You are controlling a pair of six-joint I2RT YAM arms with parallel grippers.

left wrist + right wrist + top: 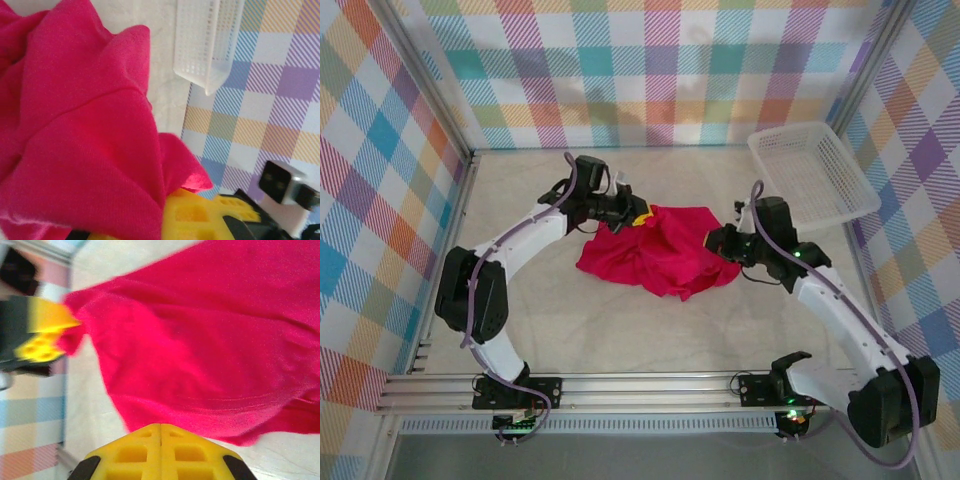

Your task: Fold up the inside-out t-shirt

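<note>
The inside-out t-shirt (655,250) is a crumpled crimson heap in the middle of the table, stretched between both arms. My left gripper (638,216) is at its far left corner. In the left wrist view the yellow fingers (200,212) are shut on a fold of the red cloth (75,125). My right gripper (713,240) is at the shirt's right edge. In the right wrist view its yellow jaws (160,426) are pressed together, with their tips at the hem of the shirt (210,330). The left gripper (45,335) shows beyond the cloth.
A white mesh basket (815,175) stands at the back right, and it also appears in the left wrist view (205,45). Plaid walls enclose the table on three sides. A metal rail (620,390) runs along the near edge by the arm bases.
</note>
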